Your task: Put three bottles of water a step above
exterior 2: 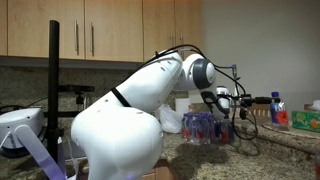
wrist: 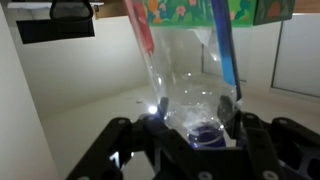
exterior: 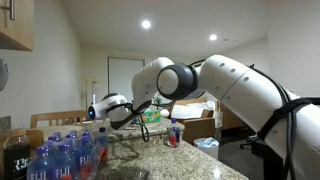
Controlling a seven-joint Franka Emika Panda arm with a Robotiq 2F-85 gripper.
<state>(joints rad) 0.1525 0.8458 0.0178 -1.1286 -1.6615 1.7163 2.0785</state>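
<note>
In the wrist view my gripper (wrist: 190, 125) is shut on a clear water bottle (wrist: 185, 70). Its blue cap points toward the camera and its blue-and-red label is at the far end. In the exterior views the gripper (exterior: 98, 110) (exterior 2: 236, 102) points sideways beyond a shrink-wrapped pack of blue-capped bottles (exterior: 62, 155) (exterior 2: 200, 126) on the granite countertop (exterior: 190, 165). One bottle (exterior: 175, 132) (exterior 2: 276, 108) stands upright on the lower countertop in front of the raised granite ledge (exterior 2: 292, 130), apart from the gripper.
Wooden wall cabinets (exterior 2: 100, 30) hang above the counter. A black camera stand (exterior 2: 53, 90) rises at the left. A green-and-white box (exterior: 151, 116) (exterior 2: 306, 120) lies on the ledge near the standing bottle. A dark container (exterior: 18, 150) stands beside the pack.
</note>
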